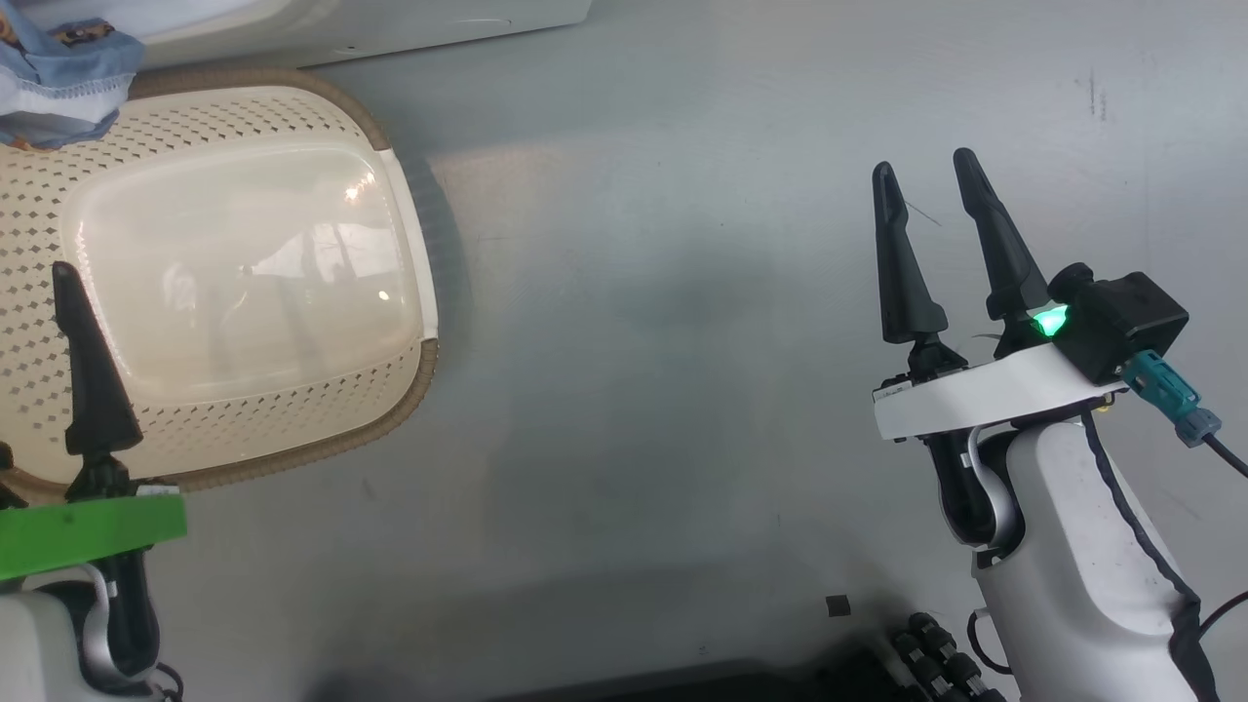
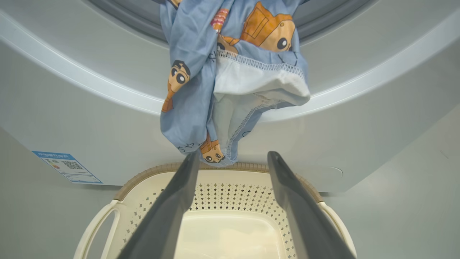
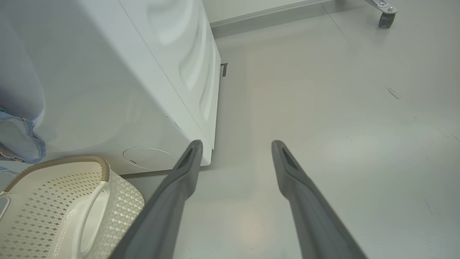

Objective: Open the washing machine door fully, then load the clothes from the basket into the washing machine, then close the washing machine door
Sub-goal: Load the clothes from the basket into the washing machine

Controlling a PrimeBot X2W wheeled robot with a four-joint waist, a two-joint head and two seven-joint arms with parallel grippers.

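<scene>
While hovering low before the washer, holds the left gripper [image 2: 233, 158] with fingers spread wide and nothing between them, aimed across the basket [image 2: 230, 167]; carries the right gripper [image 1: 924, 166] likewise parted and bare, well off to the right above open floor [image 1: 682, 341]; finds the basket bare inside, standing on the floor just in front of the washing machine [image 2: 72, 118]; meets, just beyond the left fingertips, the light blue garment [image 2: 190, 93] with orange-brown prints, draped out of the drum mouth, across the grey gasket [image 2: 125, 14] and down the white front panel, with its lower hem hanging just above the basket's far rim; judges loading close to done yet unfinished, with 1 piece half outside. Risks from here: shutting the door on the dangling cloth, pinching it in the gasket and blocking the latch; letting it slide off the lip and drop back into the basket, given how much hangs outside; catching only a thin fold with 2 narrow fingers and dragging the rest out rather than in; calls for a grasp high up near the gasket and a push well inward first.
</scene>
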